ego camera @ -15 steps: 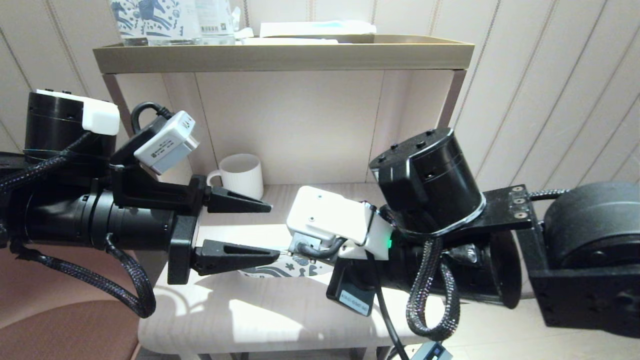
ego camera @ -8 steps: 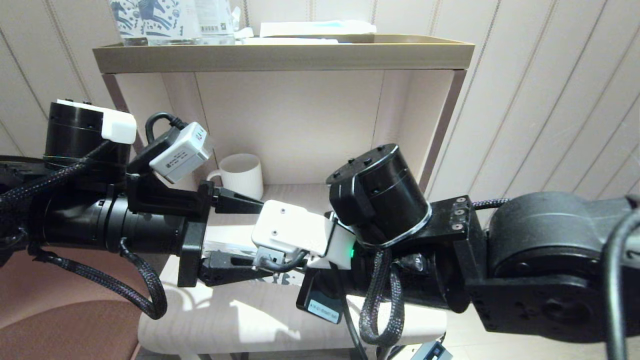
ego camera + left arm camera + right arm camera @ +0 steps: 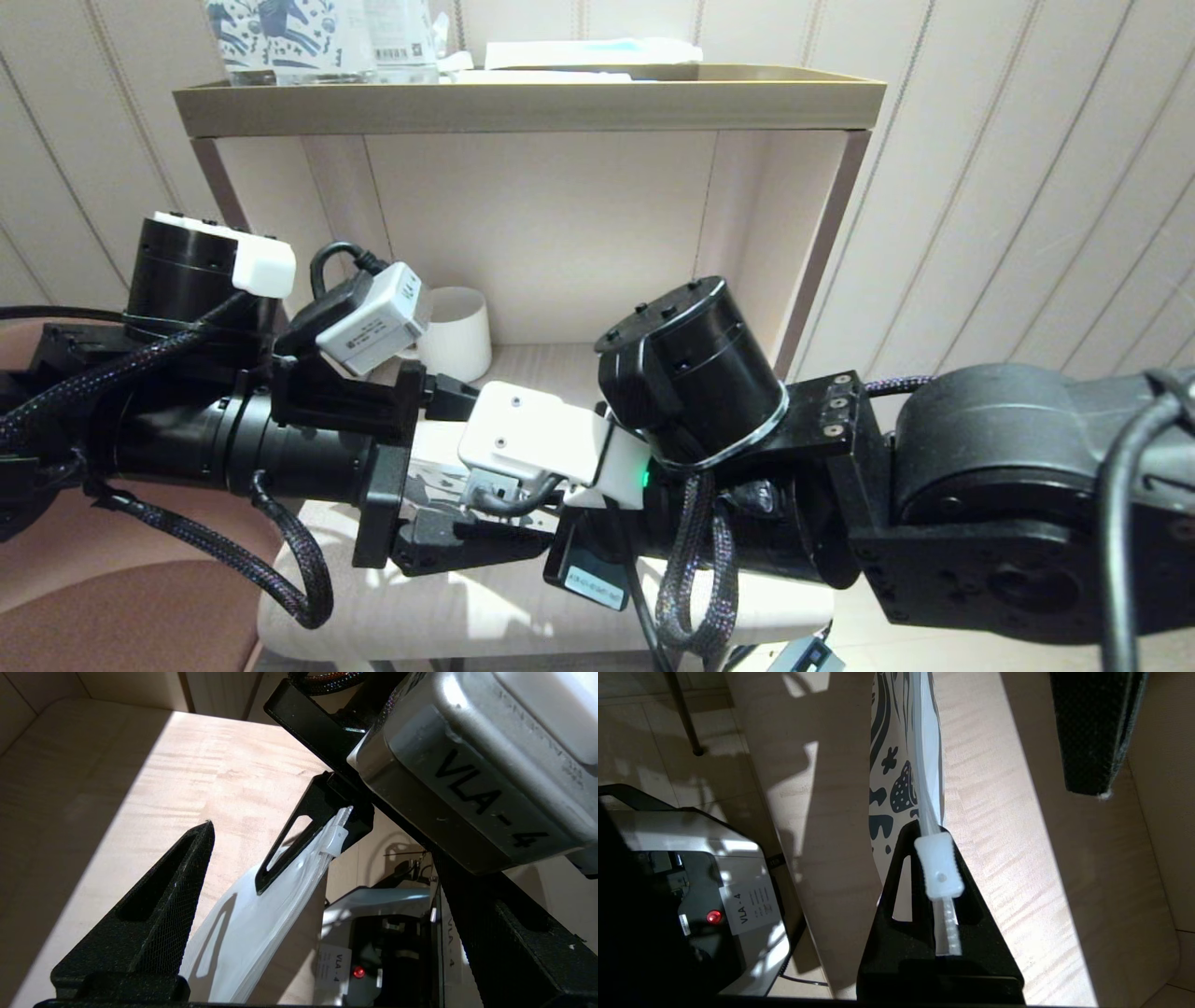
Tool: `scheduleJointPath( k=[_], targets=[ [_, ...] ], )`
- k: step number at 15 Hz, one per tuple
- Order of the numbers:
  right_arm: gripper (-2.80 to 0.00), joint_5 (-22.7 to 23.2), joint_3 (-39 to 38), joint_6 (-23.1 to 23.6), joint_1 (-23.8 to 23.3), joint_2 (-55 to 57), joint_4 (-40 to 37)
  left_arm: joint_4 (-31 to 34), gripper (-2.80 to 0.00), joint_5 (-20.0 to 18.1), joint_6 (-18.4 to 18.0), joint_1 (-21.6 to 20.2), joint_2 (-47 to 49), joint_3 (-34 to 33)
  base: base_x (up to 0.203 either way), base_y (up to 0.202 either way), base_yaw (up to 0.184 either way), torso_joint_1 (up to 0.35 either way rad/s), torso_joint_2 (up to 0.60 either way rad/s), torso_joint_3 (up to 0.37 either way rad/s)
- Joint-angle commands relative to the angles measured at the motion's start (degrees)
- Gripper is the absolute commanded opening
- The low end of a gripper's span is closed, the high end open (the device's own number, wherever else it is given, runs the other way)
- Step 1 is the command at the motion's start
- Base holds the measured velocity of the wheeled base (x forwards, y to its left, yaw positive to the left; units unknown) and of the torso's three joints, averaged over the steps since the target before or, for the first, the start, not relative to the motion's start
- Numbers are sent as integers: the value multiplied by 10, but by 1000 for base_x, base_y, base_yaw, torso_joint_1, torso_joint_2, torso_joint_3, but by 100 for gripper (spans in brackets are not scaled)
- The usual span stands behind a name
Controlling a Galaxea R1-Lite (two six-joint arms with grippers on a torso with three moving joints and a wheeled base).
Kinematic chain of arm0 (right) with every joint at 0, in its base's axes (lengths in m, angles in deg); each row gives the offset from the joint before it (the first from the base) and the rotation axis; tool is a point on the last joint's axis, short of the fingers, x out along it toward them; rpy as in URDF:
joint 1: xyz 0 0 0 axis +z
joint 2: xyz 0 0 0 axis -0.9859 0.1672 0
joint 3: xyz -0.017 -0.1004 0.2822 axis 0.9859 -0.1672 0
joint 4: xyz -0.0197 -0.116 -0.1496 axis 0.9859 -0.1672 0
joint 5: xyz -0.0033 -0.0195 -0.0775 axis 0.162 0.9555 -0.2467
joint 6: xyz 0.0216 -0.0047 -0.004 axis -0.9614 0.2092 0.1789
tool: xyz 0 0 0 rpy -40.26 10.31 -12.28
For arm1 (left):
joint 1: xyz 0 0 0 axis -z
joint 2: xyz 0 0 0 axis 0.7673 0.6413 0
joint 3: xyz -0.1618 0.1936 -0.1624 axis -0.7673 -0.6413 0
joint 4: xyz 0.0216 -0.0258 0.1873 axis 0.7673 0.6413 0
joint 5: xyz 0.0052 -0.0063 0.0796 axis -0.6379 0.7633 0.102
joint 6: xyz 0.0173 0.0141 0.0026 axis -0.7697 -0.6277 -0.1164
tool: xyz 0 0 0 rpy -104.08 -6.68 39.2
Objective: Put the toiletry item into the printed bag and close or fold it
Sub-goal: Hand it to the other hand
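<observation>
While both arms meet low in front of the wooden shelf [image 3: 523,611], the printed bag [image 3: 896,779] stands up on its thin edge between them. It is not lying flat. I think that is so its top edge, with the zip, is easy to reach.

The right gripper [image 3: 1006,812] comes in from the right. Its two fingers are squeezed together on the bag. One finger [image 3: 924,942] sits right under the zip edge and touches it, and the white slider tab [image 3: 938,868] rests on that finger. The other finger is closed against the bag too. So the bag is held up by the right gripper.

The left gripper [image 3: 321,841] comes in from the left with its fingers spread wide. The bag and the right finger sit in the gap between them. It looks ready to take hold of the bag so the bag will not slip when the slider is pulled.

I cannot see the toiletry item anywhere. It may be inside the bag, but I cannot tell.

A white mug [image 3: 459,331] stands at the back of the shelf, behind the left arm, apart from the bag.
</observation>
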State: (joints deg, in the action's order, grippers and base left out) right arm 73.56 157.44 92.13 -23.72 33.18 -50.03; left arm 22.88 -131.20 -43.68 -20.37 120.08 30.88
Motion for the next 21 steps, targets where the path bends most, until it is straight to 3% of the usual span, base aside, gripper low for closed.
scheduleJointPath(
  k=[1,5,13,15,18,21],
  targets=[
    [-280,5,-3,2,0,0,-1,0,0,-2,-3,2,5,-2,0,0,0,0,0,0],
    [-280,11,-5,-4,0,-1,-1,-2,0,-2,-36,1,20,-5,0,0,0,0,0,0],
    [-280,13,-4,-4,0,0,-1,-30,0,12,-29,1,24,-5,0,0,0,0,0,0],
    [-280,15,-4,-8,-1,0,-2,-64,0,33,-28,1,26,-14,0,0,0,0,0,0],
    [-280,24,-5,-23,-4,-2,-2,-176,0,82,-24,1,29,-48,0,0,0,0,0,0],
    [-280,24,-5,-23,-5,-4,-2,-209,0,89,-10,1,26,-64,0,0,0,0,0,0]
  ],
)
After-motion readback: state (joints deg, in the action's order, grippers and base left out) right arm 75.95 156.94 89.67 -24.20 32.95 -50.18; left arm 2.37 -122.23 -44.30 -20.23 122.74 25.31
